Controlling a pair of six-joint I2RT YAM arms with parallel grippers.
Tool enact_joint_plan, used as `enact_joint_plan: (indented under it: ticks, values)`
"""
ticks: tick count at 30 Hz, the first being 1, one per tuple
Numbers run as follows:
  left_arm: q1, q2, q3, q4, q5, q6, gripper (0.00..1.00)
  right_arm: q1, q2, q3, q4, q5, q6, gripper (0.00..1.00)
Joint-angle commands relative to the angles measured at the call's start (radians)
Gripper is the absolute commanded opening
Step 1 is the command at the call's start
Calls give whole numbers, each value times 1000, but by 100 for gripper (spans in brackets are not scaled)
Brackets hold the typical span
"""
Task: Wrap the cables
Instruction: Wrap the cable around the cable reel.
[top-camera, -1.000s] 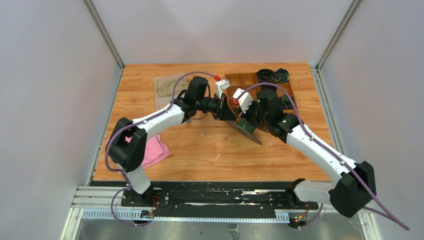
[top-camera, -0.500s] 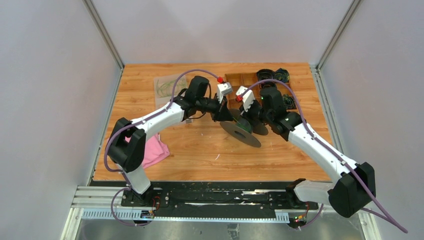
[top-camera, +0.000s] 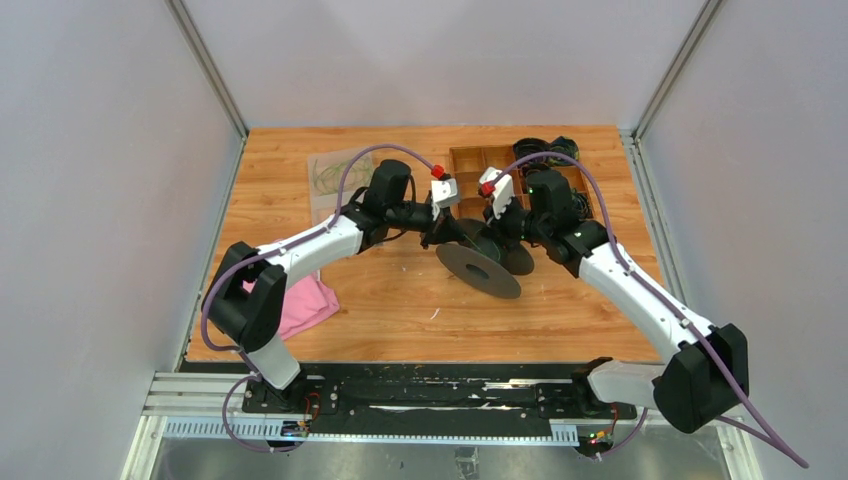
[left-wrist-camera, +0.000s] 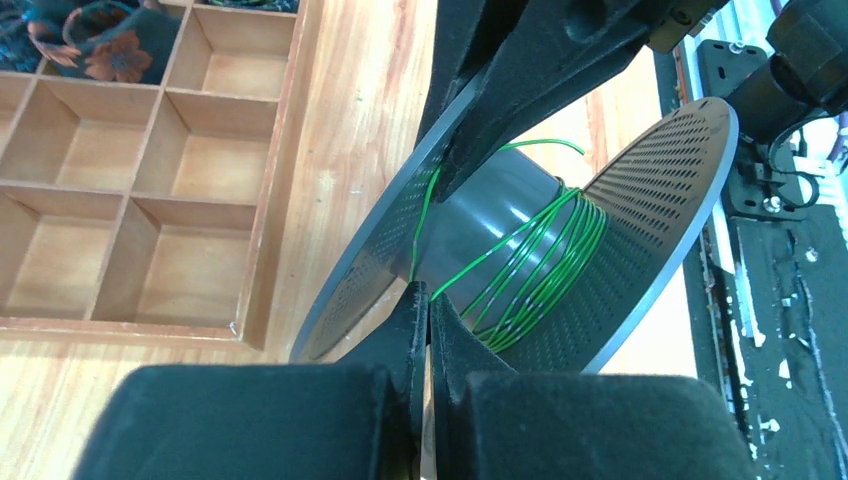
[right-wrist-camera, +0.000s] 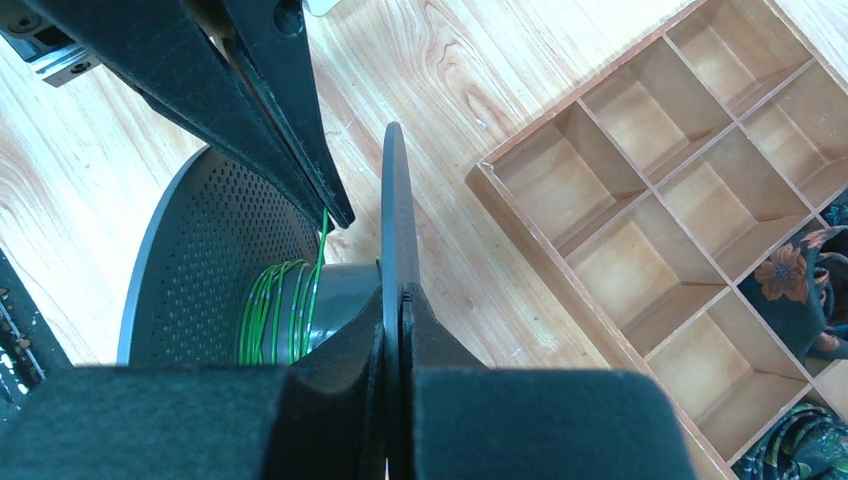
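Note:
A big black spool (top-camera: 480, 268) hangs tilted above the table's middle, between both arms. Thin green cable (left-wrist-camera: 520, 270) is wound in several turns round its grey hub (left-wrist-camera: 480, 210). My left gripper (left-wrist-camera: 429, 292) is shut on the loose strand of that cable just beside the hub, between the perforated flanges (left-wrist-camera: 650, 220). My right gripper (right-wrist-camera: 402, 292) is shut on the thin edge of one spool flange (right-wrist-camera: 395, 200). In the right wrist view the cable (right-wrist-camera: 270, 310) runs up to the left gripper's fingertips (right-wrist-camera: 335, 210). From above, the left gripper (top-camera: 445, 237) and right gripper (top-camera: 500, 235) nearly meet.
A wooden compartment tray (top-camera: 480, 160) lies behind the spool, with dark spools and flowered items (top-camera: 545, 152) at its back right. A clear bag of green wire (top-camera: 330, 175) lies at the back left. A pink cloth (top-camera: 305, 305) sits near the left arm's base.
The spool has turned from nearly edge-on to show more of its flange face and drifted slightly left. Both wrists turned with it. Both grips held.

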Motion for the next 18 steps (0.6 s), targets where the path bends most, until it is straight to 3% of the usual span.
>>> enact_joint_plan:
  ticks: [1,10,18]
  values:
    - [13,-1,-25,1,-2,82,1,-41,-2,64,53,-15,74,1]
    - [13,-2,-57,-20,-33,219,5,-61,13,81,56,-61,92,1]
    - [13,13,-38,27,-81,99,9,-61,19,68,55,-129,81,1]
